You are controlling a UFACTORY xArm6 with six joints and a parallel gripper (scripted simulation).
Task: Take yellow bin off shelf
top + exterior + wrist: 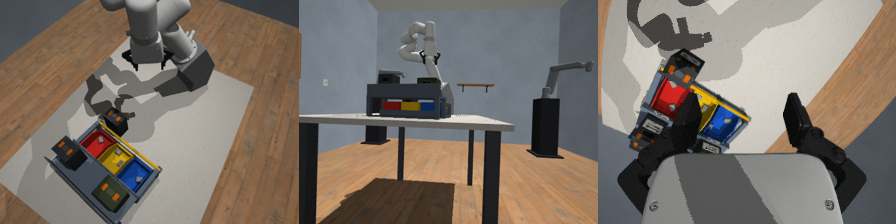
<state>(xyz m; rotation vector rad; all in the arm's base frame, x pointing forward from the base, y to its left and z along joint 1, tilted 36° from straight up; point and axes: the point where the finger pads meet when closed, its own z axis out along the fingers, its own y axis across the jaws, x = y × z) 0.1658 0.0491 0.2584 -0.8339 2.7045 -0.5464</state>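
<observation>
The yellow open bin [110, 158] [410, 106] [708, 111] sits on the lower level of the grey shelf [89, 175] [403, 90], with two grey parts in it. It stands between the red bin [94, 146] [391, 105] [670, 92] and the blue bin [130, 175] [427, 106] [716, 127], which also hold grey parts. A finger covers part of the yellow bin in the wrist view. My gripper [149, 69] [429, 63] [742, 103] is wide open and empty. It points down, high above the table top [190, 142], on the robot-base side of the shelf.
A yellow rail [130, 146] runs along the shelf's edge on the robot-base side. A black case [115, 121] [683, 67] stands on the table by the red bin's end. Another dark case [69, 152] [388, 79] and an olive case [111, 194] [429, 80] stand on the shelf's upper deck.
</observation>
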